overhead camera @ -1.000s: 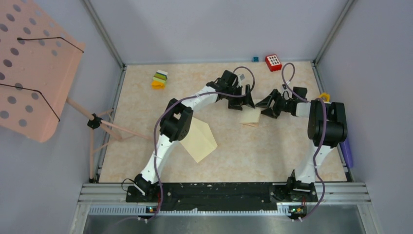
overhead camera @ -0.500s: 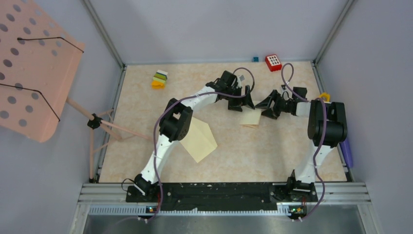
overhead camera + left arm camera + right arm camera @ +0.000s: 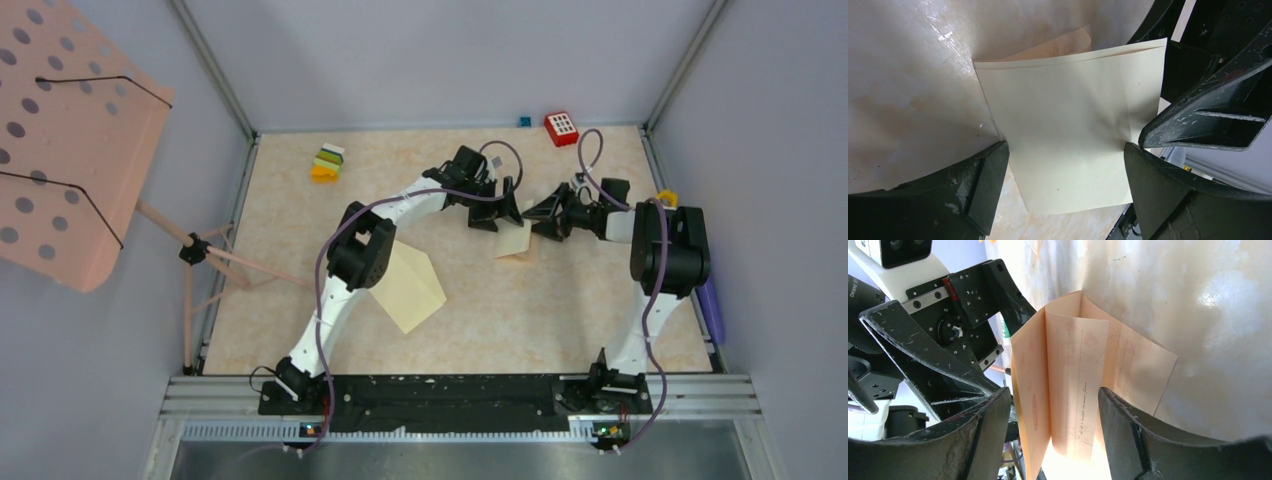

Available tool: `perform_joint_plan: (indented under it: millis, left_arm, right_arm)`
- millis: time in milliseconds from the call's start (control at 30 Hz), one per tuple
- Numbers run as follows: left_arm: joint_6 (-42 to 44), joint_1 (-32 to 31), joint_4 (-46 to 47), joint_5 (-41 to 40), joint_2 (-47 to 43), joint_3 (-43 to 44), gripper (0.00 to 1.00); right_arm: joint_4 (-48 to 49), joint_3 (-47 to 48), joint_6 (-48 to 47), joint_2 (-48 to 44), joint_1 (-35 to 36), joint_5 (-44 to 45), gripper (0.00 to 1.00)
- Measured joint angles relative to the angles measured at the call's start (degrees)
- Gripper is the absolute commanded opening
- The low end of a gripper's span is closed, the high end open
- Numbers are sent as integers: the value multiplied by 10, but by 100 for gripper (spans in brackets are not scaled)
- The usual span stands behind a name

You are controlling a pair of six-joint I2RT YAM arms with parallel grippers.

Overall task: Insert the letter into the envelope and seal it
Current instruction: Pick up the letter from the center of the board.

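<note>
Letter [image 3: 516, 240], tri-folded: left gripper [image 3: 1065, 152] splayed wide, right gripper [image 3: 1053, 395] astride (grip unclear); risks crumpling if squeezed across the folds.

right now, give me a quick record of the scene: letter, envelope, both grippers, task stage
letter: folded, raised on edge
envelope: lying flat, apart from letter, partly under left arm
left gripper: jaws wide, straddling letter
right gripper: jaws apart around letter's folds
stage: letter not yet in envelope
</note>
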Motion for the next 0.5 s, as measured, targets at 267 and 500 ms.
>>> perform_joint_plan:
  millis: [267, 500]
  left_arm:
    - [-3, 0, 4, -1, -2, -4, 92]
    - [-11, 1, 9, -1, -2, -9, 92]
  right_arm:
    - [-53, 1, -42, 0, 1, 16, 48]
    - [-106, 1, -74, 0, 7, 26, 43]
